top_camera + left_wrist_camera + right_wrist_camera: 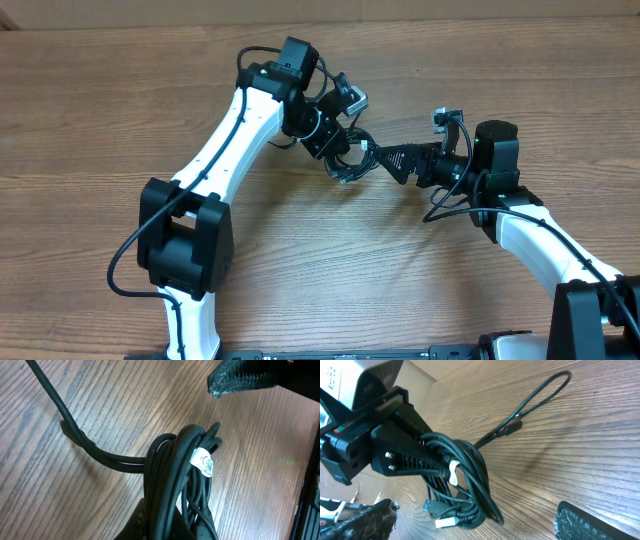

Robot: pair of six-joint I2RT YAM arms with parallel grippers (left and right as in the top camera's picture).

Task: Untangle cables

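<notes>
Pinching the black cable bundle, the left gripper sits just left of the right gripper, whose fingers are spread.

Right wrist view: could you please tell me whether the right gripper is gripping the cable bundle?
No, its fingers stand apart, clear of the bundle, which the left gripper clamps.
</notes>
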